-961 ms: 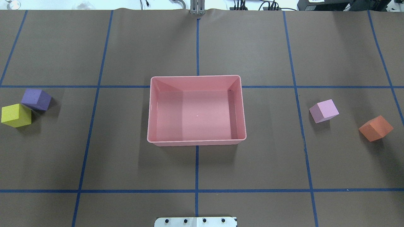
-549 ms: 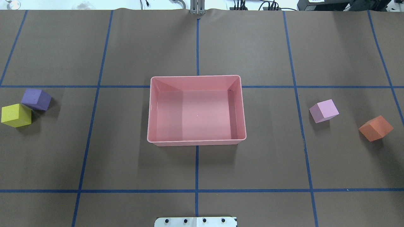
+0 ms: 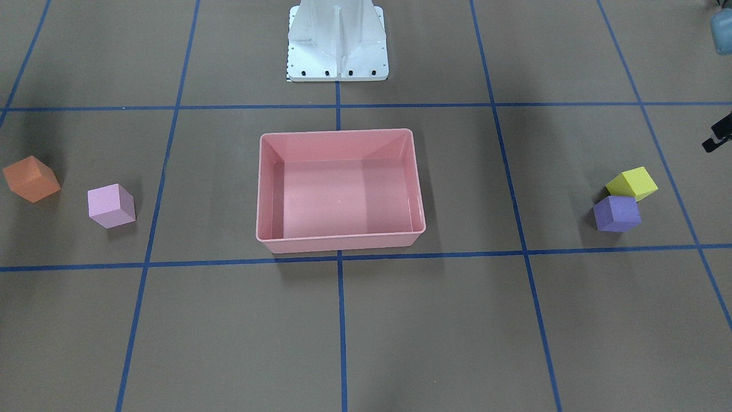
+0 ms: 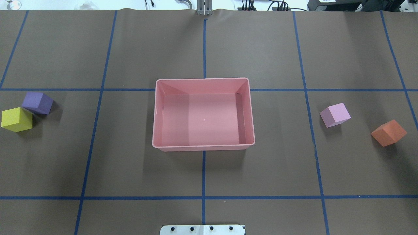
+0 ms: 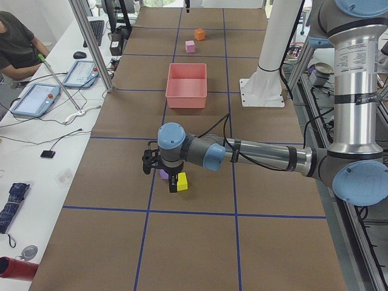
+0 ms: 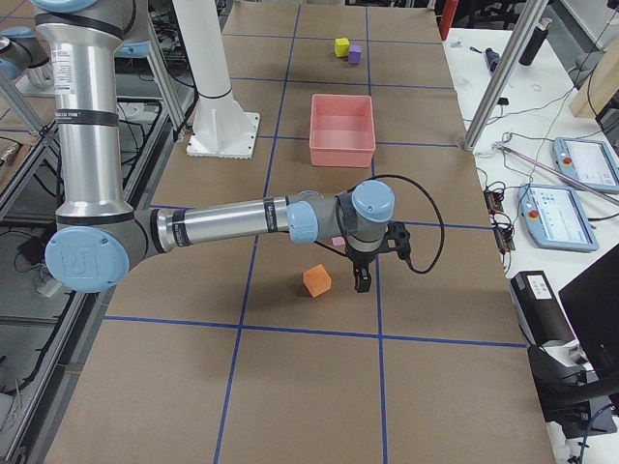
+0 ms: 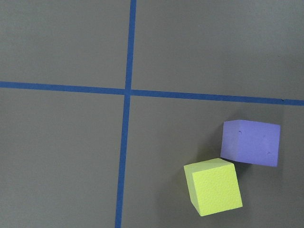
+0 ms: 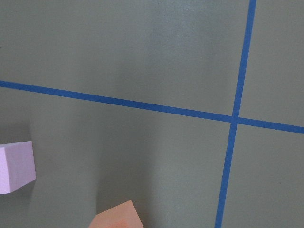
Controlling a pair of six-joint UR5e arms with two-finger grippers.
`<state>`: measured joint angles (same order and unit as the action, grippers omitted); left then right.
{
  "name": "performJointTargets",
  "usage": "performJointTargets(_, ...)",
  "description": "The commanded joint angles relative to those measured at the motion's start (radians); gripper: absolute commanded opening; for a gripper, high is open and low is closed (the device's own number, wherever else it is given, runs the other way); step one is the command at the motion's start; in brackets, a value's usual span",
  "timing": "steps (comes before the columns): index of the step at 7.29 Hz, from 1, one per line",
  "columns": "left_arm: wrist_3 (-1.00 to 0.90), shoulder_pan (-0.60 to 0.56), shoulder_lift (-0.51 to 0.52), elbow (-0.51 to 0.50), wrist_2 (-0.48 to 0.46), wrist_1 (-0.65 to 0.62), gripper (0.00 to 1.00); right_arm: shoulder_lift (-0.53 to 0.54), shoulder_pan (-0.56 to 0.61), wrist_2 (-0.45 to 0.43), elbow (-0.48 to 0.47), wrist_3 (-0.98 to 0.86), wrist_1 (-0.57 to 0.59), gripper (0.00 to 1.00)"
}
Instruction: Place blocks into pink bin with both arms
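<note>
Unmoved blocks (image 4: 335, 115) outside pink bin (image 4: 203, 147), left gripper (image 5: 160, 176), right gripper (image 6: 372, 266) seemingly above them, jaws open.

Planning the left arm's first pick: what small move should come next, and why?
Probably shift the left gripper sideways until it is centred over the yellow block. The left wrist view shows that block off-centre, low and to the right, close against the purple block, and the pink bin holds nothing yet.

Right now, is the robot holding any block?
No, nothing is held. The orange block, pink block, yellow block and purple block lie free on the table.
</note>
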<state>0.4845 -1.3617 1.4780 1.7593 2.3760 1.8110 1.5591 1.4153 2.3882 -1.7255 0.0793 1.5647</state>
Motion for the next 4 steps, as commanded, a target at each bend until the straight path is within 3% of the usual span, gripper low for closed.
performJointTargets(1, 0.266, 0.181, -0.004, -0.014, -0.075, 0.106, 1.0, 0.003, -0.01, 0.003, 0.007, -0.001, 0.0, 1.0)
performJointTargets(4, 0.29, 0.225, 0.008, -0.133, -0.08, 0.2, 1.0, 0.004, -0.021, 0.005, 0.006, 0.0, 0.001, 1.0)
